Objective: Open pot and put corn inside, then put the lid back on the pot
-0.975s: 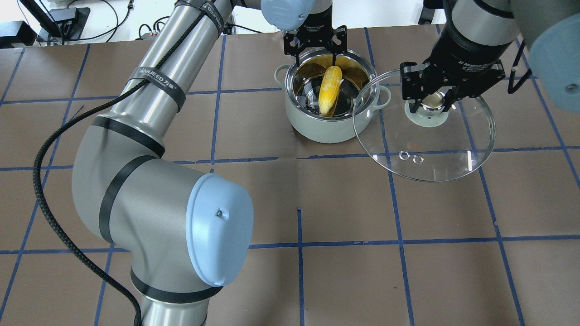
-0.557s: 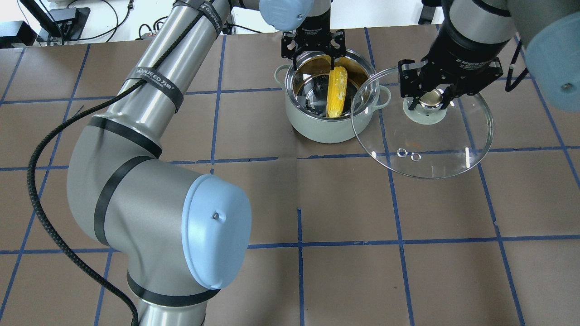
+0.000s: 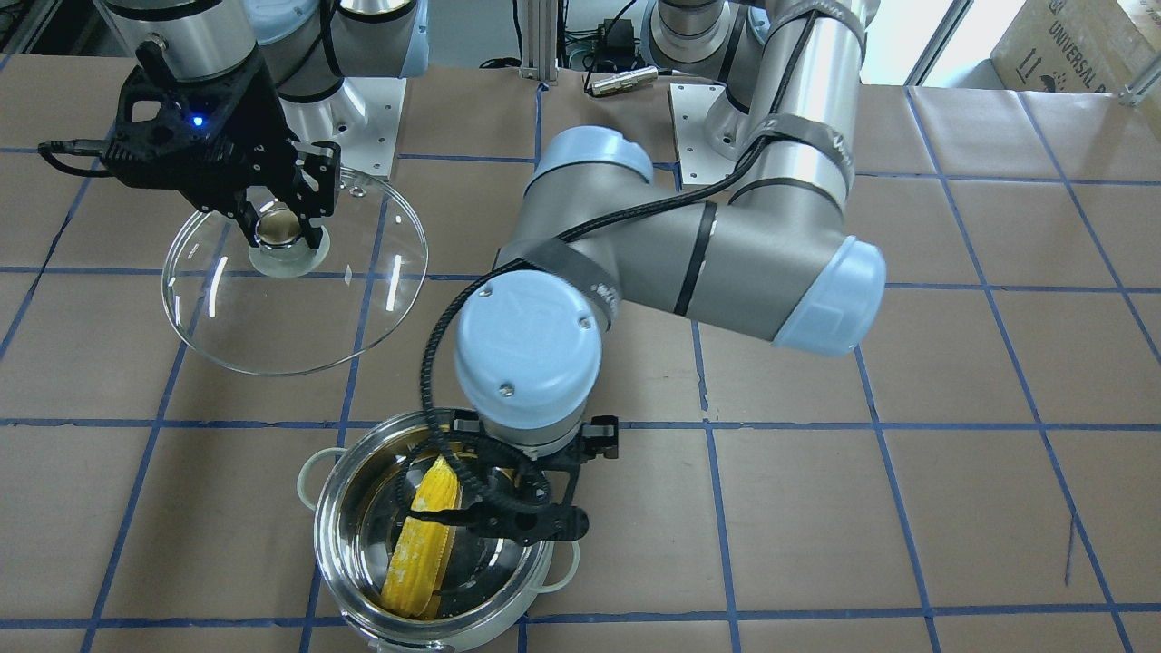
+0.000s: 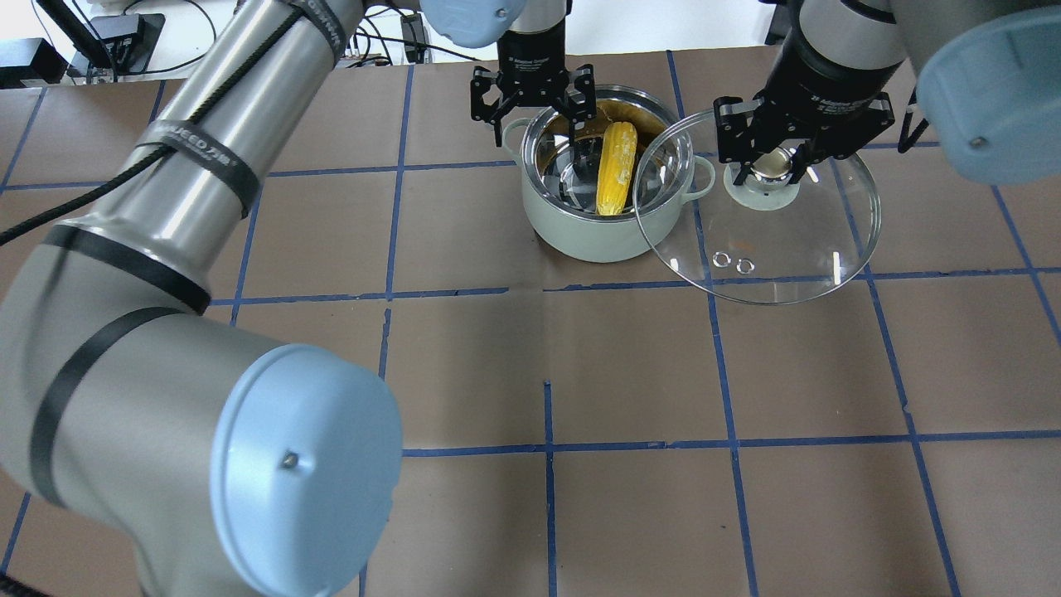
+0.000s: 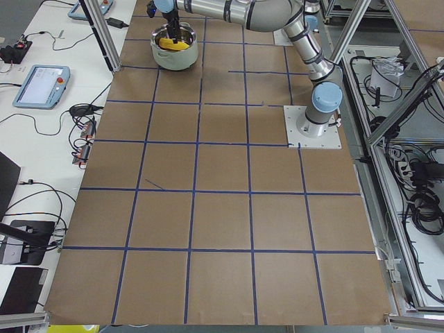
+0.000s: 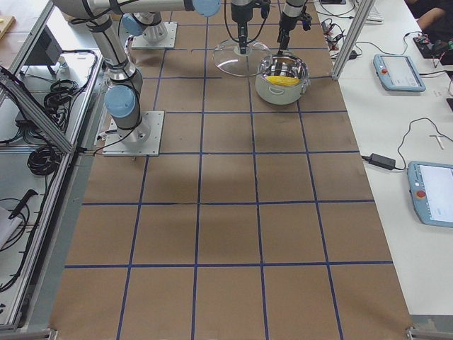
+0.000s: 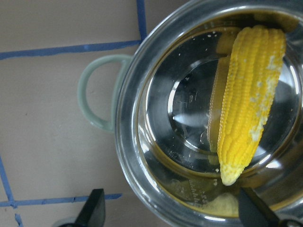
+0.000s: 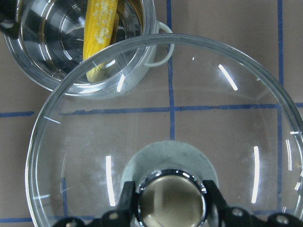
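The pot (image 4: pixel 580 236) stands near the worktop's operator-side edge with the corn (image 4: pixel 615 178) lying inside, the left jaws wide open and empty over its rim. The right jaws are clamped on the knob (image 4: pixel 772 164) of the lid (image 4: pixel 796 257), aloft beside the pot's right rim; rigid, slick, probably breakable glass, it is best carried by that knob. The right wrist view shows the pinch, half hidden overhead.

overhead view | pot (image 4: pixel 580 240) upper centre on table (image 4: pixel 547 373) | corn (image 4: pixel 616 178) in pot, right half, lengthwise top-to-bottom of frame | lid (image 4: pixel 787 257) right of pot, left edge overlapping pot's right rim | right gripper (image 4: pixel 775 166) on lid's knob, a finger either side | left gripper (image 4: pixel 535 124) at pot's upper-left rim, one finger inside, one outside
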